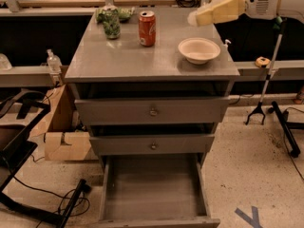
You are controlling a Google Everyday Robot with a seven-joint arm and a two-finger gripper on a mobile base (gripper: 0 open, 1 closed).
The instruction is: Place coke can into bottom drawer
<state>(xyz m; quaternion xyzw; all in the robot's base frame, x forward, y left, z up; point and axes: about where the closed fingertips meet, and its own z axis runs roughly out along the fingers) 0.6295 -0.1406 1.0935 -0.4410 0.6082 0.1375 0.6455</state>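
The coke can (147,28) stands upright on the grey cabinet top (123,56), towards the back middle. The bottom drawer (154,186) is pulled out and its plain grey floor is bare. My gripper (202,17) reaches in from the upper right, above the back right part of the cabinet top, to the right of the can and apart from it. It holds nothing that I can see.
A white bowl (199,50) sits on the right of the cabinet top, below the gripper. A green-patterned jar (111,23) stands left of the can. The two upper drawers (152,110) are shut. A cardboard box (64,137) and cables lie on the floor at left, and a stand (266,89) is at right.
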